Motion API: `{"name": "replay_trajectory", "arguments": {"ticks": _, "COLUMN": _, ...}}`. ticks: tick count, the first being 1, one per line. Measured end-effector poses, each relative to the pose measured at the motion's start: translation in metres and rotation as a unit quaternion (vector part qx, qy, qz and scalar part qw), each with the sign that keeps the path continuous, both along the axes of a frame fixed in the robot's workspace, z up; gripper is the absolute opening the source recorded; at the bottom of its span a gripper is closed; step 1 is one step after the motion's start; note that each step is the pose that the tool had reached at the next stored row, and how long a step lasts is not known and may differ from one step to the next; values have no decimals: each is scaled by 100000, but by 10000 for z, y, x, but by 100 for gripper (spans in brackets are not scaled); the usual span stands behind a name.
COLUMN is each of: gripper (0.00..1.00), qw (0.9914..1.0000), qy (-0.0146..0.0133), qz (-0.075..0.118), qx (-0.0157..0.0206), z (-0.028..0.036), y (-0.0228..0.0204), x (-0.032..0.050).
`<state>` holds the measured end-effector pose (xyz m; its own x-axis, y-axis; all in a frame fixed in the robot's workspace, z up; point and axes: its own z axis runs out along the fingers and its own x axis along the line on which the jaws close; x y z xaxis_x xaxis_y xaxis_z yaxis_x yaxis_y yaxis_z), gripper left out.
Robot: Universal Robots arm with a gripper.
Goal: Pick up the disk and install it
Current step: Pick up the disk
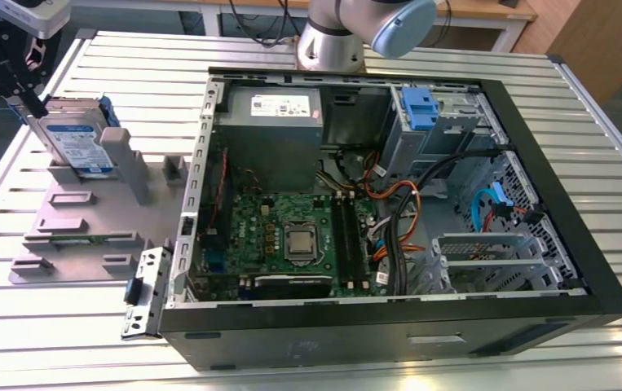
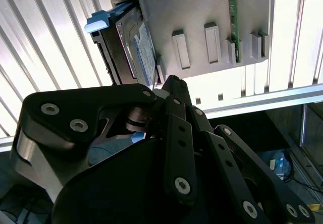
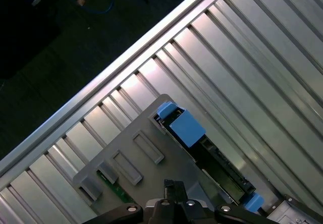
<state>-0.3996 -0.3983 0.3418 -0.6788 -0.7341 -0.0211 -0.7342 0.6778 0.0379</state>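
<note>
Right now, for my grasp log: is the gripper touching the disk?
Cannot tell. In the exterior view the gripper overlaps the disk at its top corner; the second wrist view shows neither gap nor contact plainly.

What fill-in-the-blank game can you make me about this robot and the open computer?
The disk stands upright in a grey holder, outside the computer ____.
The bracket on the disk's side is coloured ____.
The gripper is nearest to the ____.
Missing words: case; blue; disk.
</note>
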Motion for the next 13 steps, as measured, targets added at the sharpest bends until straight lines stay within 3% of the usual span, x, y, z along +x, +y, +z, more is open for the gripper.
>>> {"name": "replay_trajectory", "arguments": {"ticks": 13, "gripper": 11, "qw": 99999, "qy": -4, "qz": 402, "qx": -9, "z": 0, "y": 0, "x": 0}}
